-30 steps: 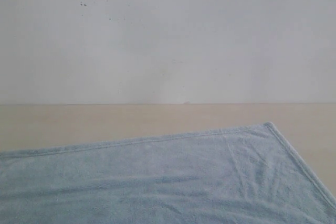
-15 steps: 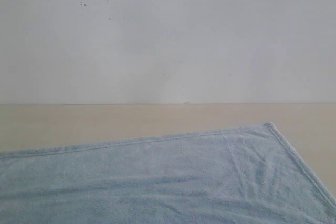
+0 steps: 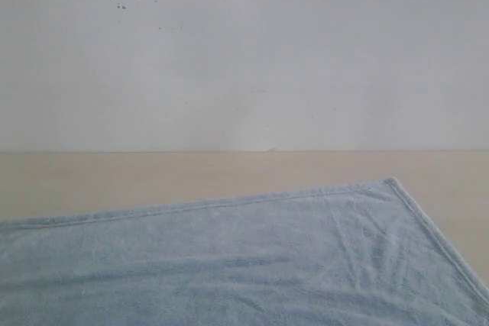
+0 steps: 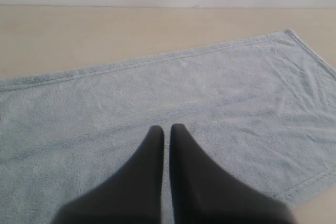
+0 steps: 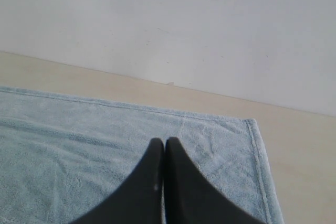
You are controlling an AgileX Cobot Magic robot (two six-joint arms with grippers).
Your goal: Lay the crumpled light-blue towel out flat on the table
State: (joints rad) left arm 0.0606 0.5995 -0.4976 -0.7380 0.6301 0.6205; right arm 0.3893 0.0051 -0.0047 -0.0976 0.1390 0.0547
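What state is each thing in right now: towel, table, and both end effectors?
towel: spread flat, shallow creases only, far corner laid open.
table: partly covered by the towel, beige surface showing beyond its far edge.
left end effector: shut, holding nothing, over the towel.
right end effector: shut, holding nothing, over the towel.

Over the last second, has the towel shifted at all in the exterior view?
No. The towel's far corner sits at the same spot against the table and the wall line behind it as before; its creases look unchanged.
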